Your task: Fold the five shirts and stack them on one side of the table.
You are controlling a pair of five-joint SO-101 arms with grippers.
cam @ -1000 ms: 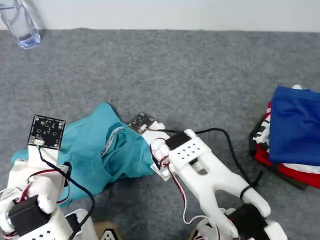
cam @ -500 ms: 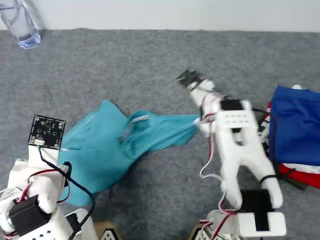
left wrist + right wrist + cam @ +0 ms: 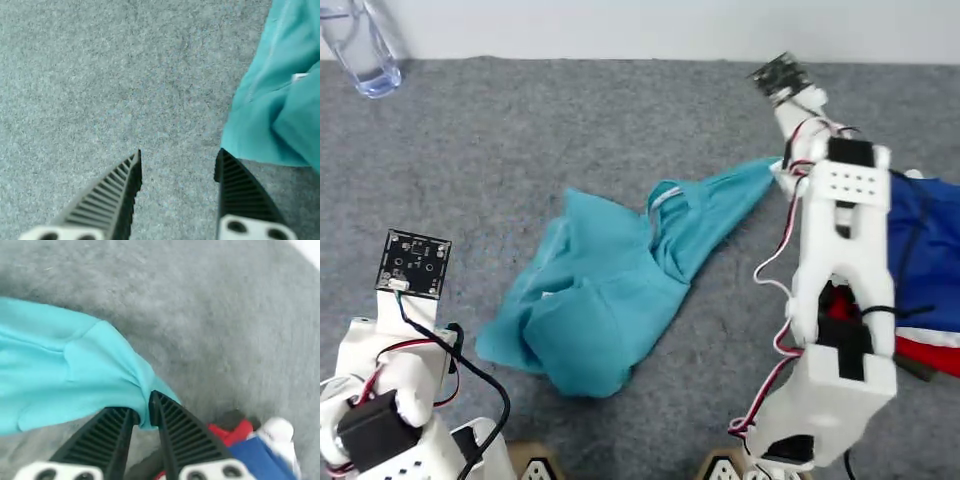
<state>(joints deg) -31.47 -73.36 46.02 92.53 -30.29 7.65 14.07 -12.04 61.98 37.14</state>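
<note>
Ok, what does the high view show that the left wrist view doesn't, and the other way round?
High view: the stack of folded shirts, blue on top, at the table's right side, and a glass in the far left corner. Left wrist view: the left gripper, open, just beside the shirt's edge. Both: the crumpled teal shirt and the grey table cover.

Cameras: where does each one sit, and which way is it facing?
High view: fixed above, looks down on the table; left arm and right arm show, right pincer at the shirt.
Left wrist view: on the left arm, looks down at table and shirt edge; left pincer open, empty.
Right wrist view: on the right arm, looks along its pincer, shut on the shirt; stack beyond.
Shared: all three show the shirt.
</note>
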